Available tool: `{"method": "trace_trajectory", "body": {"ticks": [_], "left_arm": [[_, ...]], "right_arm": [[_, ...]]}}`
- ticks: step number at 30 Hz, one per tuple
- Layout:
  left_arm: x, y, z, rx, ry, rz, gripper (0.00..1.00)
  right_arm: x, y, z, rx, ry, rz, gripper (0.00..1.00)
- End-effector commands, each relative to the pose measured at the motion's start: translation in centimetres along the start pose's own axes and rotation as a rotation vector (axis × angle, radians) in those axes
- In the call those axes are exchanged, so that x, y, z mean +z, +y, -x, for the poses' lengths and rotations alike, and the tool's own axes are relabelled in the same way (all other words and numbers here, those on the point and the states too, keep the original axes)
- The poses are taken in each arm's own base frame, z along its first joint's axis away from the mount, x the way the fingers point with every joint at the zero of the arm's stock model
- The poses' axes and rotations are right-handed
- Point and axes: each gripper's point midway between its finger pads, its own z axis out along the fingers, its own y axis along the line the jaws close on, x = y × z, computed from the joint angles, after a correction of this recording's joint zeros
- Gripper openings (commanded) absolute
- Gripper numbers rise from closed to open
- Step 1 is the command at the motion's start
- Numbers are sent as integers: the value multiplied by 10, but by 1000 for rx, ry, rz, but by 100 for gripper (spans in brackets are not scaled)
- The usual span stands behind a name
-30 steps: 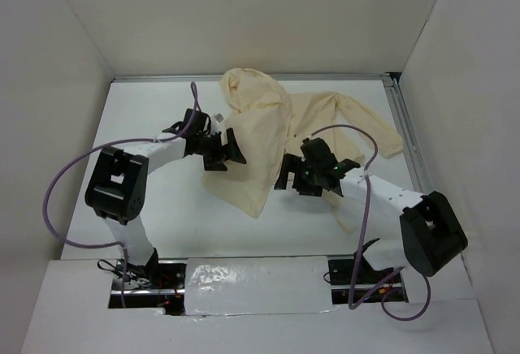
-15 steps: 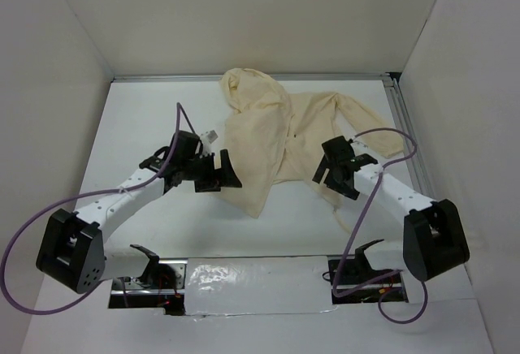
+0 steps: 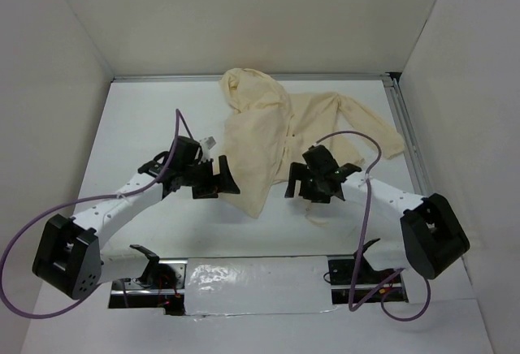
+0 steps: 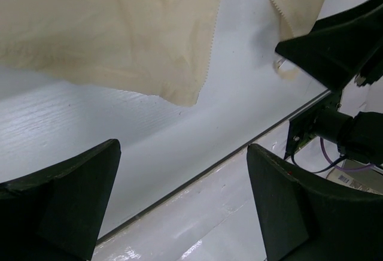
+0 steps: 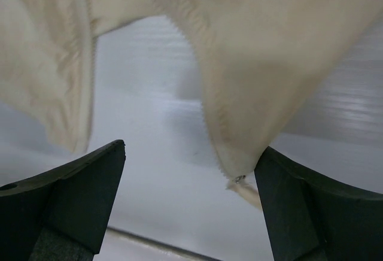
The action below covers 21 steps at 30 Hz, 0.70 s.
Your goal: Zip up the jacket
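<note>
The cream-yellow jacket (image 3: 272, 131) lies unzipped at the back middle of the white table, hood to the back and sleeve out to the right. My left gripper (image 3: 226, 177) is open and empty, just left of the jacket's lower left panel. My right gripper (image 3: 292, 182) is open and empty at the gap between the two front panels. In the left wrist view the left panel's toothed zipper edge (image 4: 212, 39) hangs above my open gripper (image 4: 185, 195). In the right wrist view the right panel's bottom corner (image 5: 239, 153), with a small metal zipper end, sits close to my right fingertip (image 5: 281, 177).
A metal rail (image 3: 404, 127) runs along the table's right side, against white walls. The table's front edge (image 4: 197, 174) and a taped ledge (image 3: 260, 277) lie near the arm bases. Purple cables (image 3: 349, 136) loop above both arms.
My right gripper swung out to the right, then came back left and nearer, to the jacket's lower opening. My left arm stretched out low and its gripper shifted slightly nearer.
</note>
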Motion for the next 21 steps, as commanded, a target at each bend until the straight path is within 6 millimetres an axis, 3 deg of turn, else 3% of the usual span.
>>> {"method": "trace_trajectory", "body": {"ticks": [1,5,7,11,18,21], "left_arm": [[-5,-3,-2,2,-13,-8,99],[-7,-5,-7,9,-10,-32,99],[-8,-5,-8,13,-11,-34,99],[-11,-7,-9,31,-13,-35,99],[-6,-9,-11,74,5,-49,99],[-4,-9,-10,82,6,-45,99]], "right_arm": [[-4,46,-11,-70,37,221,93],[4,60,-23,-116,84,205,95],[13,49,-28,-132,76,78,95],[-1,55,-24,-152,17,51,95],[-43,14,-14,-157,-110,-48,97],[-45,-9,-8,-150,-132,-81,95]]}}
